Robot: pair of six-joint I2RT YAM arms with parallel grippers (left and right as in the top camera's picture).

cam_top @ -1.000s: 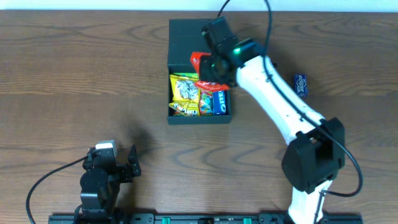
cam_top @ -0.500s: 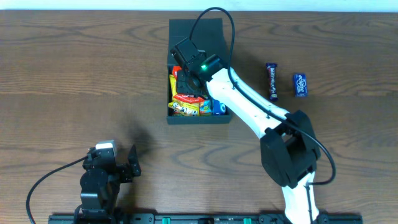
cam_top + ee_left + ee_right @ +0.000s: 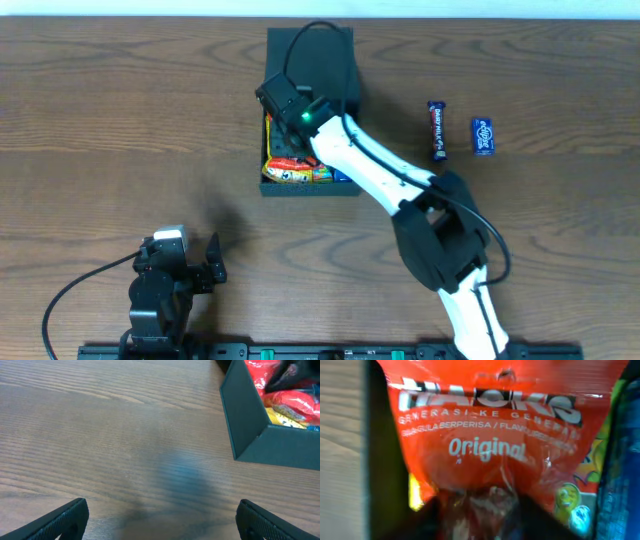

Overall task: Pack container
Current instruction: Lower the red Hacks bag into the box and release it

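Right tool (image 3: 475,512) blurred, dark, jaws indistinct against the red packet (image 3: 490,445).

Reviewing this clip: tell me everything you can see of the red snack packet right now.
The red packet is glossy, crinkled plastic film with white lettering, including the word "Original". It sits inside the container, whose dark wall runs along its left side, with yellow and blue packets showing at its edges. Its lower end is bunched in the right gripper, which appears shut on it.

A red packet (image 3: 490,445) marked "Original" fills the view, the dark container (image 3: 382,460) at left, a blue packet (image 3: 622,460) right
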